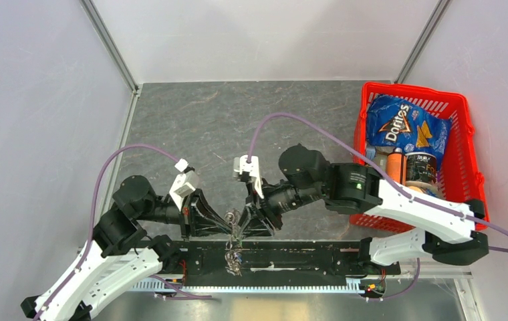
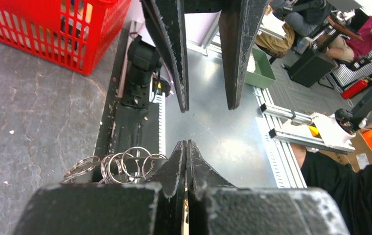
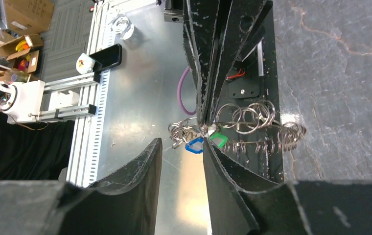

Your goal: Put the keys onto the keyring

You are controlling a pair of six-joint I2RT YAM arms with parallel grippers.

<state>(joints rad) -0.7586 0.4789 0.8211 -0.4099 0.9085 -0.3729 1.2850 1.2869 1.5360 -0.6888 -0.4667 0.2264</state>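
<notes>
The keyring (image 3: 252,117) is a bunch of linked silver split rings, with a tighter cluster (image 3: 184,131) at one end. It also shows in the left wrist view (image 2: 125,166). A green-headed key (image 3: 218,140) and a blue-headed key (image 3: 194,145) hang at the cluster; no black-headed key shows. My left gripper (image 1: 228,223) (image 2: 187,144) is shut, and its tips (image 3: 204,120) meet the cluster. My right gripper (image 1: 242,224) (image 3: 181,143) is open and empty, facing the left one, with the blue-headed key just beyond its tips.
A red basket (image 1: 468,117) at the right holds a Doritos bag (image 1: 398,127) and several cans. The black base rail (image 1: 291,257) runs along the near edge below the grippers. Part of the held keyring hangs above the rail.
</notes>
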